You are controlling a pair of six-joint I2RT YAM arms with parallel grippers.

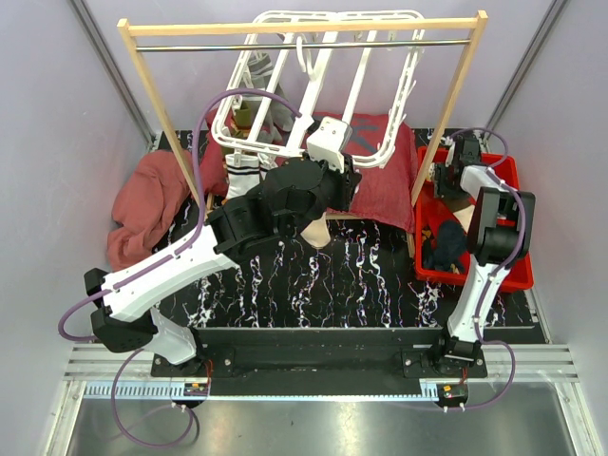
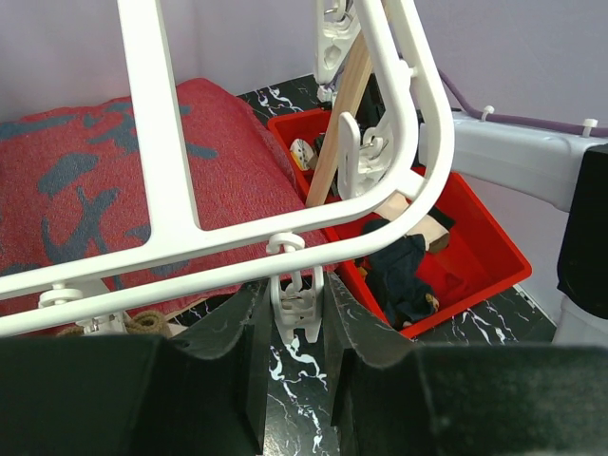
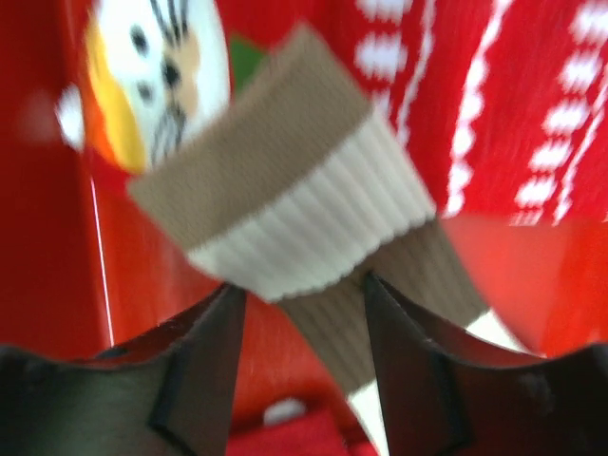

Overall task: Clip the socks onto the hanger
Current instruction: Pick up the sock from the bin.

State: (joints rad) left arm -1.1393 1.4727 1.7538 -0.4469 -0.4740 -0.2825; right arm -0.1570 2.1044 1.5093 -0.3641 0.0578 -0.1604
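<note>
The white hanger [image 1: 328, 71] hangs from the wooden rail, tilted; its rim crosses the left wrist view [image 2: 190, 252]. A white striped sock [image 1: 241, 176], a grey sock [image 1: 281, 116] and an olive one [image 1: 244, 121] hang from its left side. My left gripper [image 2: 296, 318] is at the hanger's near rim [image 1: 344, 163], with its fingers pressed on both sides of a small dangling clip [image 2: 296, 302]. My right gripper [image 3: 304, 313] is down in the red bin [image 1: 454, 157], open. A beige-brown sock with a white band [image 3: 313, 209] lies between and just past its fingertips; that view is blurred.
The red bin [image 1: 518, 271] at the right holds a navy sock [image 1: 445, 247], also in the left wrist view [image 2: 401, 275], and other socks. A wooden rail frame [image 1: 304, 27] spans the back. Red cloths lie at the left [image 1: 142, 204] and under the hanger [image 1: 385, 190].
</note>
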